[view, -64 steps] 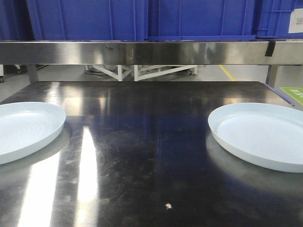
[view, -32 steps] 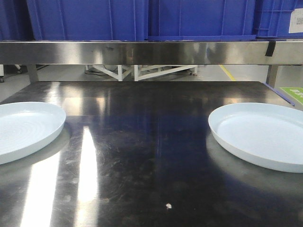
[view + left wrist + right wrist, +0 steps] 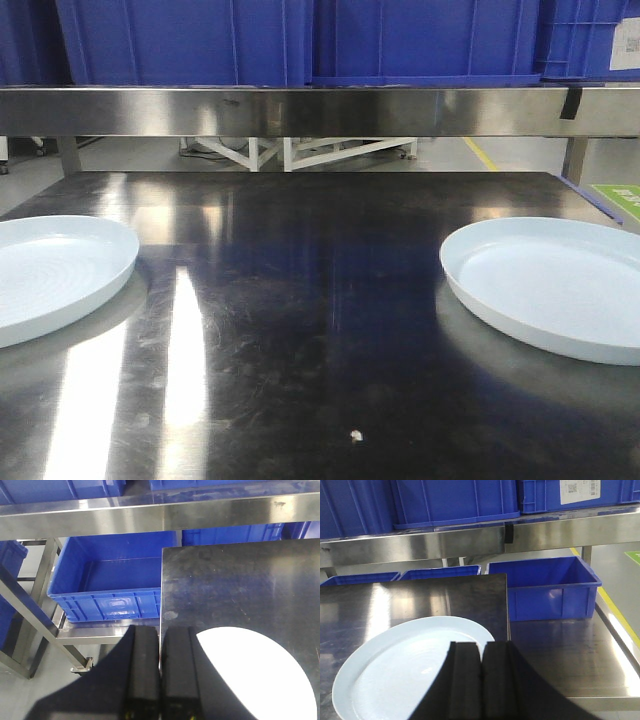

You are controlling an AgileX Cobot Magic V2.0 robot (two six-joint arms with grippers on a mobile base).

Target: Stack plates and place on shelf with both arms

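Observation:
Two pale blue-white plates lie apart on the steel table [image 3: 320, 260]: one plate [image 3: 55, 270] at the left edge, the other plate [image 3: 555, 280] at the right. Neither arm shows in the front view. Seen from the left wrist, my left gripper [image 3: 160, 632] is shut and empty, hovering over the table's left edge beside the left plate [image 3: 250, 675]. From the right wrist, my right gripper [image 3: 481, 647] is shut and empty, above the near right rim of the right plate [image 3: 405, 670]. The steel shelf [image 3: 320, 110] runs across the back above the table.
Blue crates [image 3: 250, 40] stand on the shelf. A blue bin [image 3: 110, 585] sits on a low rack left of the table. Another blue bin [image 3: 545, 587] rests on a steel surface to the table's right. A small white crumb [image 3: 354, 435] lies near the front.

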